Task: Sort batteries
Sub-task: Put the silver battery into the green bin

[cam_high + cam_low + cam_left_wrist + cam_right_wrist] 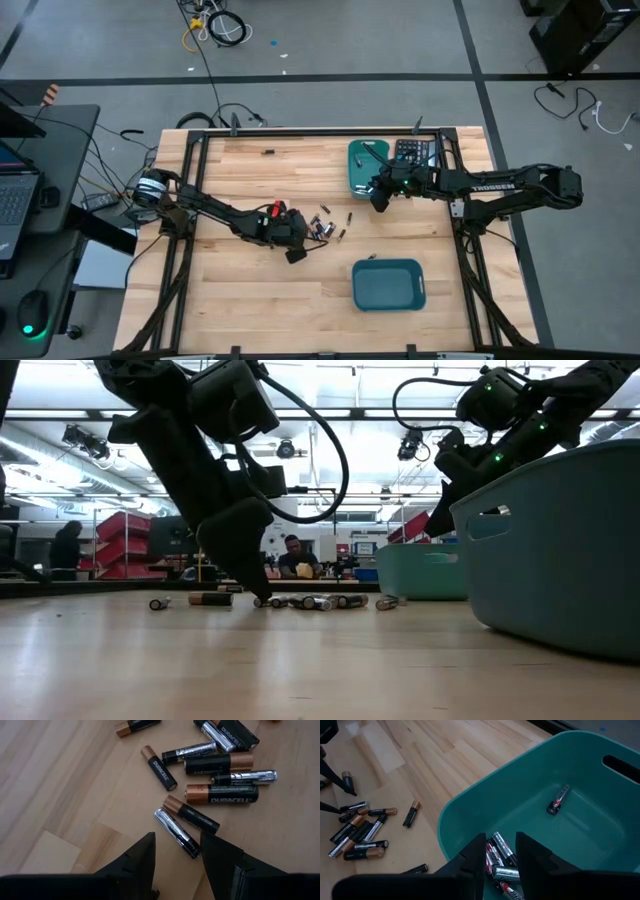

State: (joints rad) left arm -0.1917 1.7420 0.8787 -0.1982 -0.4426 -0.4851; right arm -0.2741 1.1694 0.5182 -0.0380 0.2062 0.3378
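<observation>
A loose pile of batteries [325, 226] lies on the wooden table, some copper-topped black, some silver and black [220, 795]. My left gripper [297, 252] slants down at the pile's near-left edge, open. Its fingers stand on either side of the near end of one silver-and-black battery [176, 831], which lies flat on the wood. My right gripper [380, 203] hangs open over the far teal bin [365, 165], with nothing between its fingers [479, 851]. Several red-marked silver batteries [501, 856] lie on the bin's floor below it, and one more [558, 800] lies apart.
A second teal bin [388, 285] stands near the table's front right. A black calculator [413, 152] lies beside the far bin. Single batteries lie apart from the pile [411, 814], and one more [374, 256] by the near bin. The wood left of the pile is bare.
</observation>
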